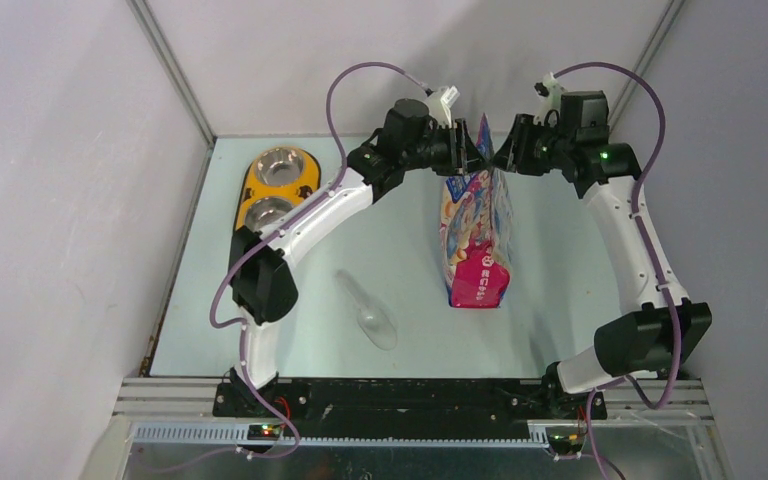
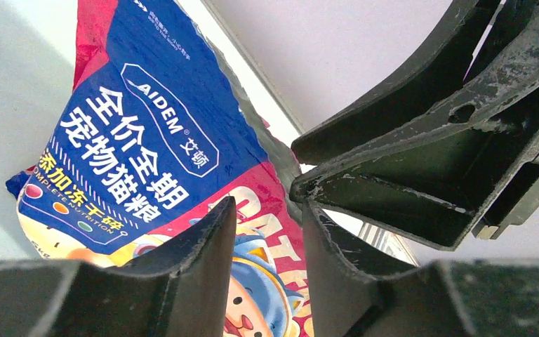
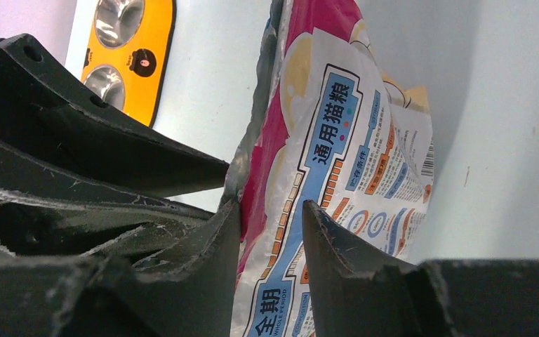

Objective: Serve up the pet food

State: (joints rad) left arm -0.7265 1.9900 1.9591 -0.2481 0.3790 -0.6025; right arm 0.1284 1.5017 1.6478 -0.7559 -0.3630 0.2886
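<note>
1. The bag (image 1: 475,235), pink and blue with a cartoon figure, stands upright on the table (image 1: 560,300). In the top view it is a little toward 2 o'clock from the middle.
2. The left gripper (image 2: 267,210) is at the bag's top edge on its 9 o'clock side. The right gripper (image 3: 270,207) is at the same edge on the 3 o'clock side, so the two meet almost tip to tip.
3. In each wrist view the jaws stand partly apart with the bag's printed side between them. Whether the pads really press the bag, I cannot tell for either gripper.
4. The pet food shows in no view; the inside of the bag is hidden.
5. A yellow feeder (image 1: 250,190) with two steel bowls lies at 10 o'clock from the bag, near the far left corner.
6. A clear scoop (image 1: 372,318) lies flat at 7 o'clock from the bag, well apart from it, with its wide end toward the near edge.
</note>
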